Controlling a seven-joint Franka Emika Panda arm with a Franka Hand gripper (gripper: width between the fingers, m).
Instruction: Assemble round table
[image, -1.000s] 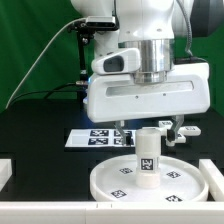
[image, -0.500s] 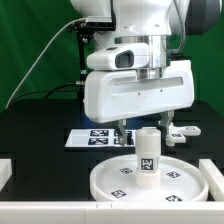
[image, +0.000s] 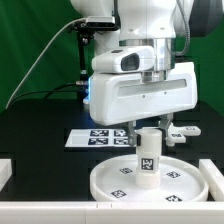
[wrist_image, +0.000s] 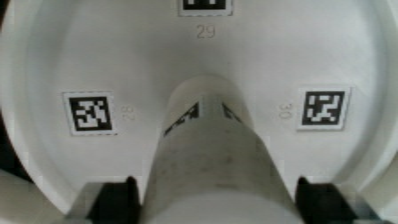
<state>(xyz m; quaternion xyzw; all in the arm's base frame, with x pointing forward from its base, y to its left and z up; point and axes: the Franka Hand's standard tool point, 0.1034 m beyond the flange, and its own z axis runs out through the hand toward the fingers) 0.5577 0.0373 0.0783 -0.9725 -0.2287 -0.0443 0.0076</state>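
**Position of the part.** The leg (image: 148, 152) stands upright at about the centre of the round disc (image: 100, 181). The disc lies flat on the black surface (image: 38, 140). The leg's long axis is vertical and its lower end meets the disc face. The pictures do not show whether it is seated in a socket or only resting there.

**Relation to the jaws.** The jaws hang straight above the leg and reach down around its upper end. In the wrist view the leg lies centred between the two pads (wrist_image: 118, 203), one on each flank, with the tagged face of the disc beyond it. The closing line of the jaws runs across the leg's axis, and no sideways offset is visible.

**State of the jaws.** The jaws are partly closed. The pads sit right at the flanks, either touching or just beside them. A firm grip cannot be confirmed.

**Coming move.** It probably depends on this alignment, so any lift, press or turn should follow the vertical axis to avoid tipping the leg.
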